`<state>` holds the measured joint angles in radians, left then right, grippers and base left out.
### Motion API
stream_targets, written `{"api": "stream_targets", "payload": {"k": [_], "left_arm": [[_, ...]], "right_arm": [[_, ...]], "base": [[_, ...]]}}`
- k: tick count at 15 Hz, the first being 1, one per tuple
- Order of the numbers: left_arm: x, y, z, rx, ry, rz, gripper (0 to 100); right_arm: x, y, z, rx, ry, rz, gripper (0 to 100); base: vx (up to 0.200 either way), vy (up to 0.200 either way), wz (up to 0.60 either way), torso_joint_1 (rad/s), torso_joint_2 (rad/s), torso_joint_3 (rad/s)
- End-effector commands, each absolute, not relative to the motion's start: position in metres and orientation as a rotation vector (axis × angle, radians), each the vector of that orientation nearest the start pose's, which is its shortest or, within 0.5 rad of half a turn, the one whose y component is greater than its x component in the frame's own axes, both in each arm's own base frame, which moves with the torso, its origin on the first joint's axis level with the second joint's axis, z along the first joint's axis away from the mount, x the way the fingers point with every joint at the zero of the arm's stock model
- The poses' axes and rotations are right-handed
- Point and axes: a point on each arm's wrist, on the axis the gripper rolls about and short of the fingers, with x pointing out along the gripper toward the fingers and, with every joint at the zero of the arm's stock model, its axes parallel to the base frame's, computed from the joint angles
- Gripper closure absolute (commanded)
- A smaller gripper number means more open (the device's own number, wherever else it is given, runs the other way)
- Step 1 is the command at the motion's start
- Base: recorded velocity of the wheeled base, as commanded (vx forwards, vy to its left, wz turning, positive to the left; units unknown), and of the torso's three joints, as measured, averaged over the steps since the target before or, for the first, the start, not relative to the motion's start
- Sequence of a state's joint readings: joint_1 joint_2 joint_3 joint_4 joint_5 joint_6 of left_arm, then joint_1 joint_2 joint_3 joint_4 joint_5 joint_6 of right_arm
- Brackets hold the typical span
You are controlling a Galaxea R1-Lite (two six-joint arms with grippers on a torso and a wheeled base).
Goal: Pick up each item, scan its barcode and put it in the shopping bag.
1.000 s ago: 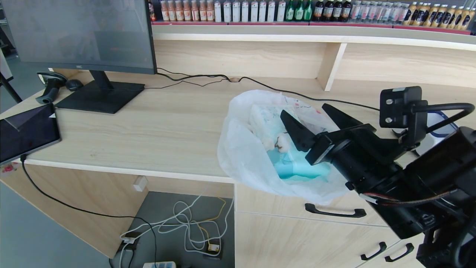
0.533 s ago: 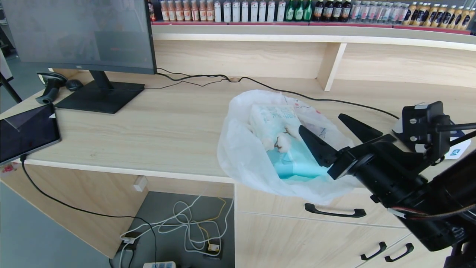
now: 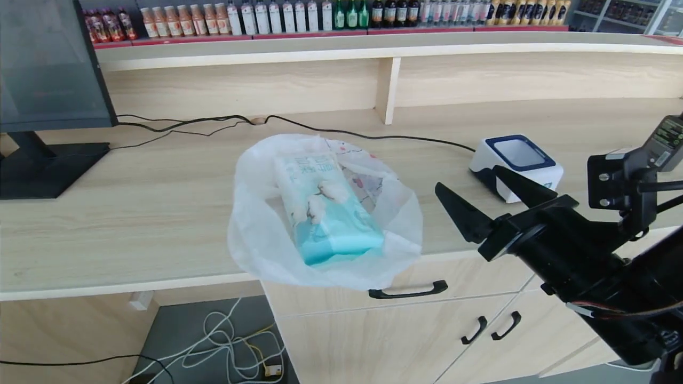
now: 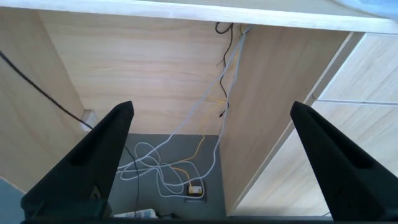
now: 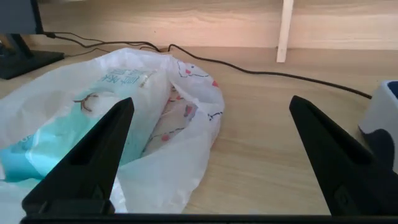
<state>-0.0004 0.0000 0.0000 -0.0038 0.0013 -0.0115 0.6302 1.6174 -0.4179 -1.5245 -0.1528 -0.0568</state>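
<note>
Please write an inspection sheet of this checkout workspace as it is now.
Surface: light wooden counter.
Job's things: white shopping bag open at counter's front edge, teal pack inside; scanner apart, to its right.
Clutter: monitor at left.
Pincers: right pincer open, empty, right of the bag; left pincer open, empty, below the counter.
Cables: black cable behind the bag; loose cables on floor.
Surroundings: bottles on rear shelf; drawers under counter.

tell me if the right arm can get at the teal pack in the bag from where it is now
Probably yes. The right gripper is open and empty, beside the shopping bag, whose mouth lies wide open. The teal pack lies uncovered inside, and nothing stands between the two.
</note>
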Motion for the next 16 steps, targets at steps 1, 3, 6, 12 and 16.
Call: {"api": "stream_targets", "payload": {"k": [1, 3, 6, 12, 16], "left_arm": [[-0.023, 0.0, 0.076, -0.011, -0.005, 0.002, 0], [-0.023, 0.0, 0.076, -0.011, -0.005, 0.002, 0], [-0.023, 0.0, 0.076, -0.009, -0.002, 0.002, 0], [-0.023, 0.0, 0.076, -0.009, -0.002, 0.002, 0], [-0.023, 0.0, 0.076, -0.011, -0.002, 0.002, 0]], "right_arm": [[0.2, 0.142, 0.199, 0.071, -0.322, 0.48, 0], [0.201, 0.146, 0.204, 0.077, -0.345, 0.606, 0], [0.2, 0.144, 0.206, 0.083, -0.357, 0.601, 0], [0.195, 0.13, 0.203, 0.08, -0.365, 0.557, 0], [0.189, 0.124, 0.199, 0.076, -0.35, 0.552, 0]], "base": [[0.0, 0.0, -0.6, 0.002, 0.0, -0.002], [0.0, 0.0, -0.3, 0.001, 0.0, 0.004], [0.0, 0.0, 0.0, 0.0, 0.0, 0.0], [0.0, -0.2, 0.0, 0.002, 0.0, 0.005], [0.0, -0.2, 0.0, 0.001, 0.0, 0.004]]}}
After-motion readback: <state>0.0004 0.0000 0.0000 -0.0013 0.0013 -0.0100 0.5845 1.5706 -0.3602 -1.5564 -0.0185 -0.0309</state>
